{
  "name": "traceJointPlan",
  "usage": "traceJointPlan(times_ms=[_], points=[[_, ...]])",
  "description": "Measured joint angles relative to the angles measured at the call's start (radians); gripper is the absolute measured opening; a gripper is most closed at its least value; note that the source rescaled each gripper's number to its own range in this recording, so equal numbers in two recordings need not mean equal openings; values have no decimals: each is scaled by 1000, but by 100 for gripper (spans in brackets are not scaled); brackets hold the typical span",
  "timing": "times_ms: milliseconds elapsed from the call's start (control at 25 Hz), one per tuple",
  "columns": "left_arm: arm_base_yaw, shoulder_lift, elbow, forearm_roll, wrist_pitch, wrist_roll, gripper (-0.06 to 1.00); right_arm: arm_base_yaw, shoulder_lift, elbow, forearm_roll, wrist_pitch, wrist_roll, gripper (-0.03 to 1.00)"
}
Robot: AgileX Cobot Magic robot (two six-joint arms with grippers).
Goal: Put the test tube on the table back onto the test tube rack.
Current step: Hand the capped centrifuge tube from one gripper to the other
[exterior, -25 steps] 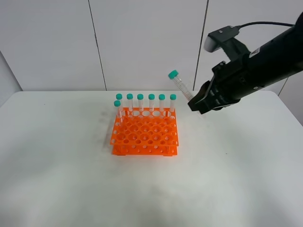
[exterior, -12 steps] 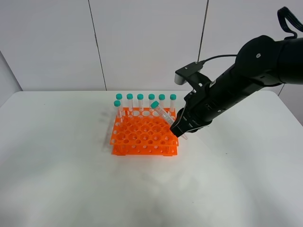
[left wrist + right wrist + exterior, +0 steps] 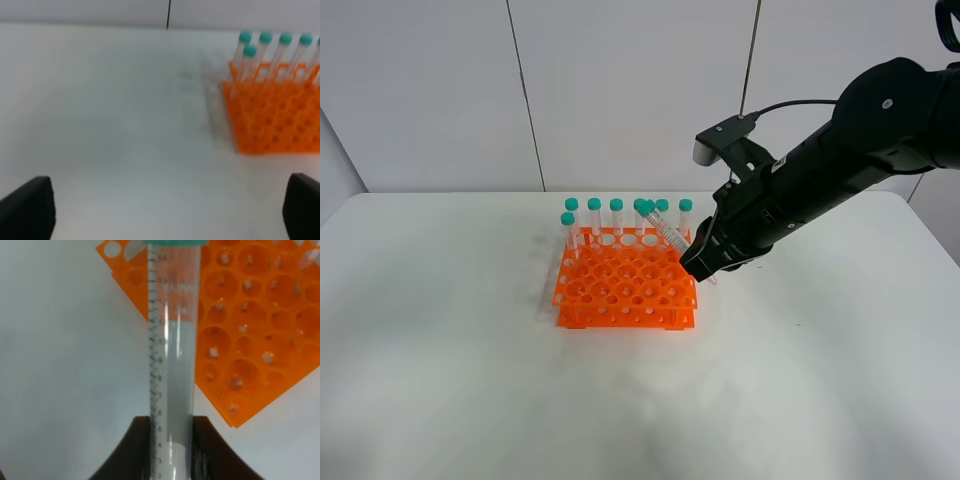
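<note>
My right gripper (image 3: 696,266) is shut on the lower end of the test tube (image 3: 665,233), a clear tube with a teal cap that leans up and to the left over the right side of the orange test tube rack (image 3: 625,288). The right wrist view shows the test tube (image 3: 171,355) clamped between two dark fingers (image 3: 207,450), its cap over a corner of the rack (image 3: 250,315). Several teal-capped tubes (image 3: 617,215) stand in the rack's back row. My left gripper (image 3: 165,210) is open, high over the white table (image 3: 110,125), well left of the rack (image 3: 272,120).
The white table (image 3: 450,380) spreads wide around the rack on every side. A white panelled wall rises behind the table's far edge. The right arm's black body and cable (image 3: 800,105) hang above the table's right half.
The right arm swung down and left, bringing the held tube from beside the rack's back right corner to over its right side. Over the last half second it lifted slightly.
</note>
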Motion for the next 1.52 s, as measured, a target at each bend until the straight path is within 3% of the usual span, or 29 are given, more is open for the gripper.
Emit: traceJointPlan(times_ms=[240,400,520,600,840,1000,1440,1520], points=[[0,349,-172,-13,-77,89,100,0,0,0,0,0,-4,2],[0,553,-197,-119,-178,144,100,16,0,0,-1,-4,-38,2],[0,695,-199,-300,-261,276,100,56,0,0,-1,-12,-52,2],[0,777,-199,-467,-294,414,100,83,0,0,-1,-30,-54,2],[-1,1018,-199,-957,-287,785,100,96,0,0,-1,-57,-46,2],[-26,1138,-199,-1205,-271,957,100,96,0,0,-1,-58,-37,2],[-249,1362,-199,-1589,-271,1115,100,96,0,0,-1,-58,-36,2],[-275,1395,-199,-1612,-271,1148,100,96,0,0,-1,-58,-36,2]])
